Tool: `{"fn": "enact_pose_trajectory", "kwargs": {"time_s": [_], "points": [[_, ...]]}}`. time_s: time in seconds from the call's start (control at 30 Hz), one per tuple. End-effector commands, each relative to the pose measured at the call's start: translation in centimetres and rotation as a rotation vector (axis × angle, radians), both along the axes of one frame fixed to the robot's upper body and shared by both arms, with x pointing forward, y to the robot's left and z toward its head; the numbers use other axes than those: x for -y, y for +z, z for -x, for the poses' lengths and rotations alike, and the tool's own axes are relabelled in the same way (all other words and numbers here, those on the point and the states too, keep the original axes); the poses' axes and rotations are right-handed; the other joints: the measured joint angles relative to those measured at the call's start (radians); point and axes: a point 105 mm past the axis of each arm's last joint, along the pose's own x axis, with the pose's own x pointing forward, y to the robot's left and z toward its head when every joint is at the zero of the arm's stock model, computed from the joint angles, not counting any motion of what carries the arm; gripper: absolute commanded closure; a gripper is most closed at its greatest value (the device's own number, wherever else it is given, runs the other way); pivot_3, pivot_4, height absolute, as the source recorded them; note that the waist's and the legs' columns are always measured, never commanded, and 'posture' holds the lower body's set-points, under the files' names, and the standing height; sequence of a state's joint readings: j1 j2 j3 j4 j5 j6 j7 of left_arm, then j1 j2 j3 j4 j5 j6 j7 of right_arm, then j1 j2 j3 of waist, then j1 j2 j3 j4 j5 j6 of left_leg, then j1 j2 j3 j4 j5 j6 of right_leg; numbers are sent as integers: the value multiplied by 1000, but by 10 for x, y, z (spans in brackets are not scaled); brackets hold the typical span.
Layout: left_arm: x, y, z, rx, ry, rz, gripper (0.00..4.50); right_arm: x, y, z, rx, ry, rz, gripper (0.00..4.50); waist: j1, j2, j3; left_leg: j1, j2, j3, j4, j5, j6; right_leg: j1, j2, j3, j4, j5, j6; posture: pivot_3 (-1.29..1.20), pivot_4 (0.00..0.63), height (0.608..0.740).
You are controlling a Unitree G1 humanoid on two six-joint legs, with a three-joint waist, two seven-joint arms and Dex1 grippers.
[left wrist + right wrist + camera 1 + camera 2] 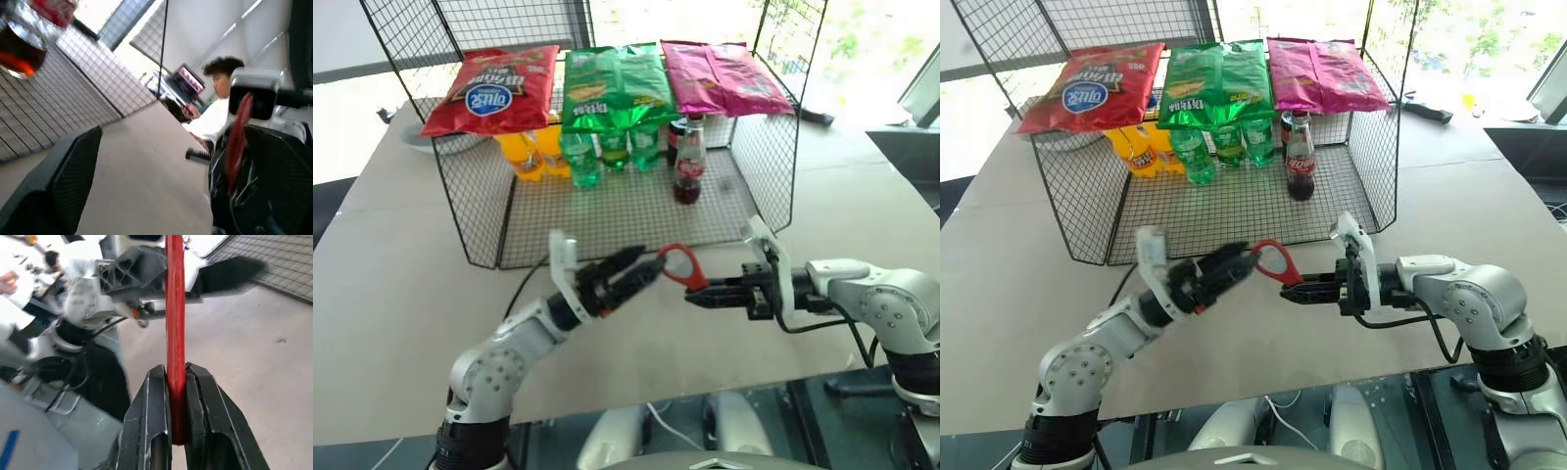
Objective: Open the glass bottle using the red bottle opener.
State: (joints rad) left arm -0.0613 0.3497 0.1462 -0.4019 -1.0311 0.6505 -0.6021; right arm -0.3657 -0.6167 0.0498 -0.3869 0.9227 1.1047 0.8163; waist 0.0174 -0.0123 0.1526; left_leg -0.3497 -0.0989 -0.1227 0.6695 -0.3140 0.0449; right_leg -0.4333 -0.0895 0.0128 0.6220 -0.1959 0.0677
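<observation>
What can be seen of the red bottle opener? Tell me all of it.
The red bottle opener is small, flat and glossy red, with an oval ring head and a short tapering handle. The right gripper is shut on the handle, holding it off the table, ring toward the open left gripper, whose fingertips sit right at the ring. It hangs in front of the wire basket.

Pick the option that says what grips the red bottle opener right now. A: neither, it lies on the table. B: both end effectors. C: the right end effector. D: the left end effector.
C: the right end effector is clamped on the handle of the red bottle opener, while the left end effector stands open beside its ring head.
</observation>
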Motion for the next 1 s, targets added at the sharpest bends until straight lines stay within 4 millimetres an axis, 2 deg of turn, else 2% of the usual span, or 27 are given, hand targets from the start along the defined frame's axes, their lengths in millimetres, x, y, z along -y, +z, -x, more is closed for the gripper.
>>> {"fn": "enact_pose_trajectory", "kwargs": {"time_s": [0.03, 0.13, 0.2, 0.47, 0.63, 0.8, 1.0], "points": [[-3, 15, -20, 135, 88, -35, 35, 6, 21, -22, 171, -178, -69, 4500, 0, 0, 0, 0, 0, 0, 0, 0, 0, 0, 0, 0, 0, 0, 0, 0, 150, 740], [4, 18, -49, 230, 175, -103, 35, 7, 38, -41, 334, -349, -124, 4500, 2, 0, 0, 0, 0, 1, 0, 0, 0, 0, 1, 0, 0, 0, 0, 0, 150, 740], [8, 18, -67, 286, 220, -152, 35, 5, 50, -46, 409, -430, -168, 4500, 1, 0, 0, 0, -1, 1, 1, 0, 0, 0, 1, 0, 0, 0, 1, 0, 150, 740], [35, 20, -125, 411, 265, -252, 35, 11, 87, -50, 757, -715, -229, 4500, -3, 0, 0, -2, -2, 0, 0, 0, 0, -2, 1, 0, -1, 1, 1, 0, 150, 740], [57, 26, -146, 452, 246, -279, 35, 12, 93, -44, 871, -782, -191, 4500, -5, -1, 0, -15, -3, 0, 5, 1, 0, -14, 1, -1, 3, 1, 1, 0, 150, 740], [76, 27, -158, 462, 216, -331, 35, 14, 90, -38, 893, -830, -174, 4500, -7, -1, 0, -15, -3, 0, 5, 1, 0, -14, 1, 0, 4, 1, 1, 0, 150, 740], [89, 30, -168, 468, 249, -395, 35, 18, 85, -31, 897, -859, -143, 4500, -7, -1, 0, -15, -3, 0, 5, 1, 0, -14, 1, 0, 4, 1, 1, 0, 150, 740]]}}
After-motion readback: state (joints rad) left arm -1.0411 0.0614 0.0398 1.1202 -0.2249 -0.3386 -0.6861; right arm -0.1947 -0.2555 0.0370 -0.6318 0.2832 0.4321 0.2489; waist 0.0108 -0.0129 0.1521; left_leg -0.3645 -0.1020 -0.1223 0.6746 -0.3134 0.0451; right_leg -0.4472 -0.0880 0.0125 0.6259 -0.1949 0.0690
